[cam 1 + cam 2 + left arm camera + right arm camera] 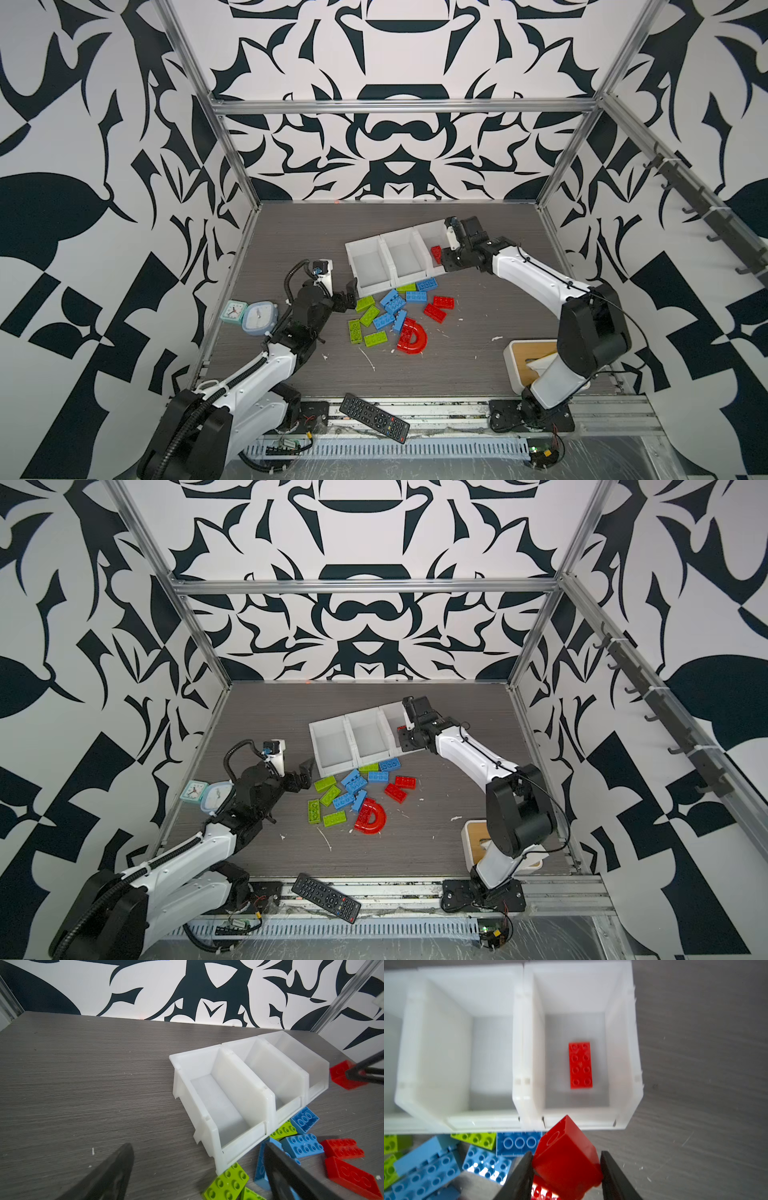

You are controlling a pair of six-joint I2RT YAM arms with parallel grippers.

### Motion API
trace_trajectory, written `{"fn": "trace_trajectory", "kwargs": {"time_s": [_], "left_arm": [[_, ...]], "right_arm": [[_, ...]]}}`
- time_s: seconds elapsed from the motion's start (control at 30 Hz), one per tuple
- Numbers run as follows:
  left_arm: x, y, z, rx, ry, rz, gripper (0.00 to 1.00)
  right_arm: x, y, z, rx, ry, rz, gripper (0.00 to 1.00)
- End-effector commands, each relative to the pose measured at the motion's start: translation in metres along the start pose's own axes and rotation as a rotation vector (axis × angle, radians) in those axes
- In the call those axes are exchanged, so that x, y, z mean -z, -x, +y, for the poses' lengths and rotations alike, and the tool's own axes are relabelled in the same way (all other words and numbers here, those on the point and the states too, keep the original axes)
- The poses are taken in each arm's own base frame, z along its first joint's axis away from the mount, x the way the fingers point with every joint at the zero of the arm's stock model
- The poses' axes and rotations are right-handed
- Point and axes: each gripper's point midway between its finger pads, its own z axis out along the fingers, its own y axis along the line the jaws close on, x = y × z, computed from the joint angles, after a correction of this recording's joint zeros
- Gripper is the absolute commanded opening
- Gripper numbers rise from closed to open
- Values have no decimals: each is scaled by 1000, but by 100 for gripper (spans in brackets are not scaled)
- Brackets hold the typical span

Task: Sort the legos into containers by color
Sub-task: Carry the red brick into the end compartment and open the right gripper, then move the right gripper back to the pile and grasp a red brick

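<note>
Held brick [564, 1142]: red, tilted.
Bins [519, 1043]: one red brick [580, 1065] inside, beyond right claw [566, 1154].
Right claw: clamps held brick.
Left claw [348, 294]: agape, unladen.

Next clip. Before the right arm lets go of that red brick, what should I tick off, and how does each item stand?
1. Grip: right gripper shut on the held brick, which sits tilted between the jaws: ok.
2. Colour match: right bin already holds a red brick: ok.
3. Room in that bin: that brick lies flat and the floor is mostly bare: ok.
4. Held brick fully over the opening: the right wrist view shows it at the bin's front lip: cannot tell.
5. Left gripper out of the way: open, by the green bricks near the left bin: ok.
</note>
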Motion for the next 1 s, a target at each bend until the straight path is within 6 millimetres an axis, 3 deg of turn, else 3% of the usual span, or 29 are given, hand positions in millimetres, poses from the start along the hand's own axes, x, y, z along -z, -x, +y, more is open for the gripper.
{"fn": "trace_trajectory", "kwargs": {"time_s": [0.0, 0.2, 0.3, 0.43, 0.57, 0.67, 0.83, 0.97], "left_arm": [[1, 16, -6, 16, -23, -29, 100], [-1, 10, -12, 124, -57, -7, 100], [0, 13, -30, 152, -156, 1, 100], [-5, 16, -28, 147, -142, -17, 100], [-7, 6, -32, 117, -172, -2, 100], [-6, 3, -33, 115, -182, 0, 100], [-3, 6, -34, 106, -184, -1, 100], [-1, 8, -28, 104, -152, -9, 100]], "right_arm": [[3, 32, -2, 20, -4, -57, 50], [-15, 68, -5, 7, 8, -97, 50], [-28, 76, -7, 5, 7, -91, 50], [-43, 82, -11, -1, 5, -86, 50], [-52, 85, -17, -18, -3, -85, 52], [-58, 84, -18, -19, 1, -68, 58], [-53, 80, -13, -13, 27, -47, 66], [-27, 67, -10, -5, 51, -37, 66]]}}
